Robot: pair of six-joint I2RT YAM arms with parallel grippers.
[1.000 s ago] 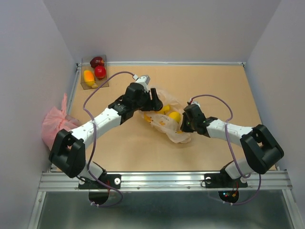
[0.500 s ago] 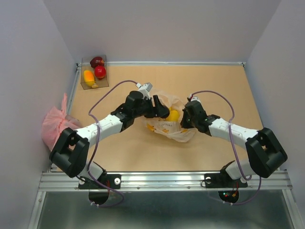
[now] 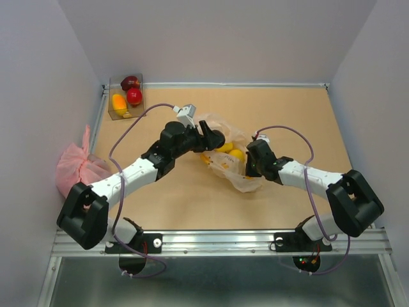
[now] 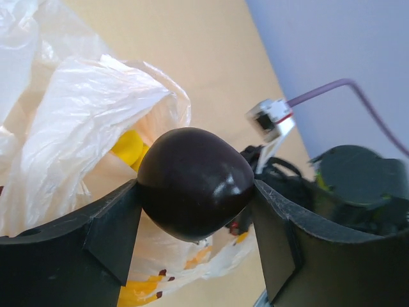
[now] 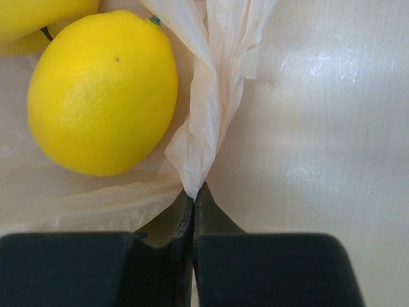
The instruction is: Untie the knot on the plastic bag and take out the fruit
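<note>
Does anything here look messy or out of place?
Only the pink bag: it sits crumpled beyond the left edge of the table, against the wall. The plastic bag just lies rumpled mid-table.

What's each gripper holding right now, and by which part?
Left gripper: dark round fruit, pinched at its sides. Right gripper: plastic bag, clamped on an edge fold.

The bag (image 4: 96,102) is showing translucent pale cream with small yellow printed marks. The round fruit (image 4: 195,182) is reading glossy and near-black, possibly deep maroon. The lemon (image 5: 102,89) is showing bright yellow. The table (image 3: 300,121) is presenting light tan. The crinkled sack (image 3: 73,169) is showing pink.
</note>
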